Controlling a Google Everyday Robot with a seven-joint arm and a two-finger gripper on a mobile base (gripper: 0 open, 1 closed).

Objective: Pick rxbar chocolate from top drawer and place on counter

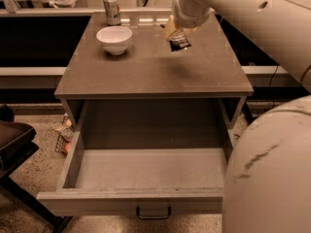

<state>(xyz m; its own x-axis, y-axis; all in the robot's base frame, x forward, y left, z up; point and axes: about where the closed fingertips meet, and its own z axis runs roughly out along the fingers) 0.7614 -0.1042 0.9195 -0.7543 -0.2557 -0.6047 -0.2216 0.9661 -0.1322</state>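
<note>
The top drawer (146, 203) stands pulled fully open below the counter (146, 74); its inside holds nothing, and its dark handle shows at the bottom. My gripper (176, 37) hangs over the far right part of the counter, at the end of the white arm. It is shut on the rxbar chocolate (180, 41), a black-wrapped bar that sticks out below the fingers, tilted, just above the counter top.
A white bowl (114, 39) sits at the far left of the counter, with a drinks can (112, 8) behind it. The robot's white body (272, 174) fills the lower right. A dark chair (12, 144) stands at the left, and litter lies on the floor beside the cabinet.
</note>
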